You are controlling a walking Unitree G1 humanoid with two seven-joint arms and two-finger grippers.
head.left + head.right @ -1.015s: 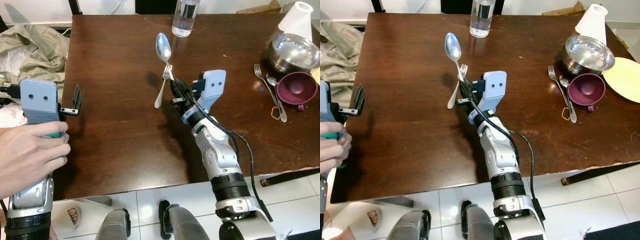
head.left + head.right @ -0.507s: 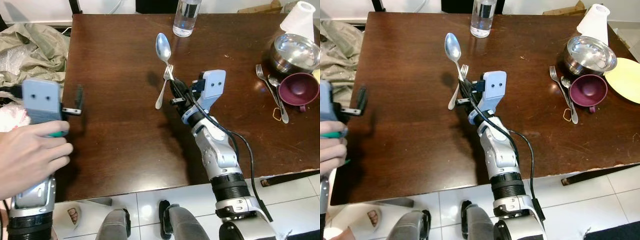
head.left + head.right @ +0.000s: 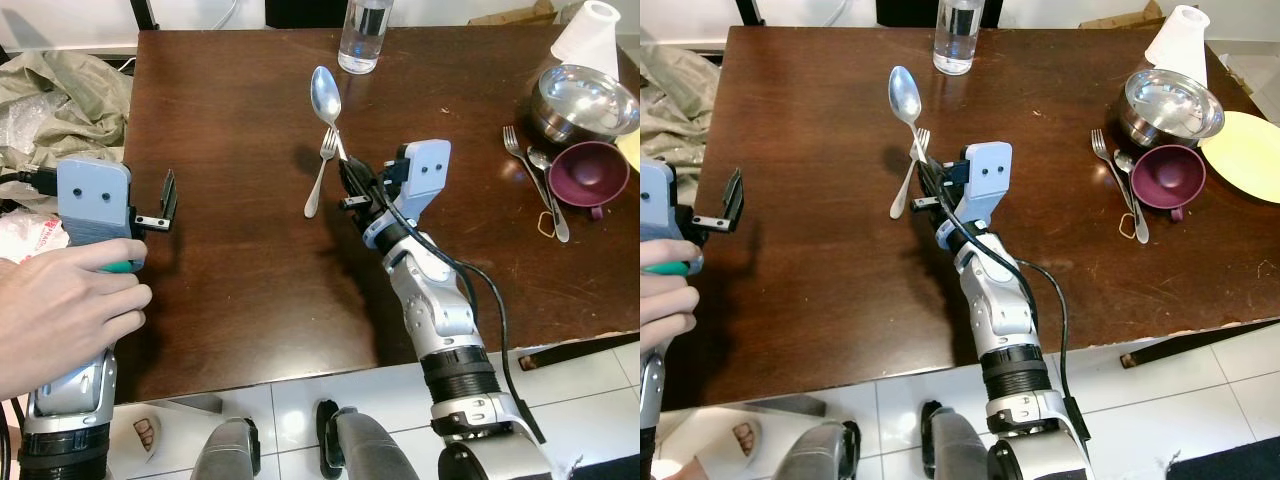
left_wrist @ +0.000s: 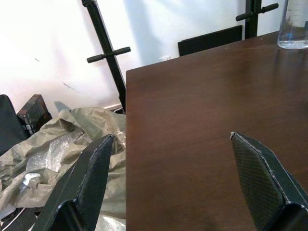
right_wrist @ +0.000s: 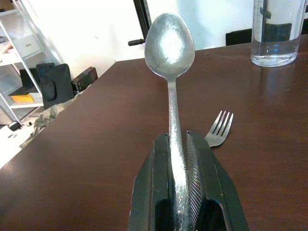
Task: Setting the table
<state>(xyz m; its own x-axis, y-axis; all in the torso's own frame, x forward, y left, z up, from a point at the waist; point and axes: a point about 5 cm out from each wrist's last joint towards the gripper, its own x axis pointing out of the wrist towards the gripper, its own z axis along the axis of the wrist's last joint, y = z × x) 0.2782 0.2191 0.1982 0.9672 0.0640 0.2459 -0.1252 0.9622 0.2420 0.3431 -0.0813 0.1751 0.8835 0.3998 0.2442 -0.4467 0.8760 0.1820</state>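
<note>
My right gripper (image 3: 346,168) is shut on the handle of a silver spoon (image 3: 325,94), held above the middle of the dark wooden table (image 3: 230,280) with its bowl pointing away from me. In the right wrist view the spoon (image 5: 169,45) rises straight out between the fingers (image 5: 198,166). A fork (image 3: 319,176) lies flat on the table just beside and under the spoon, also seen as the fork (image 5: 219,128). My left gripper (image 3: 165,200) is open and holds nothing at the table's left edge. A person's hand (image 3: 60,315) grips that arm.
A glass of water (image 3: 361,40) stands at the far edge. At the right are a steel bowl (image 3: 585,100), a maroon cup (image 3: 591,172), a fork and spoon (image 3: 532,178), a white cone (image 3: 592,30) and a yellow plate (image 3: 1245,142). Crumpled sheeting (image 3: 60,95) lies left of the table.
The left gripper has shifted a little to the right, toward the table edge, with the person's hand on the arm. The right gripper and spoon stay put; the camera moved slightly.
</note>
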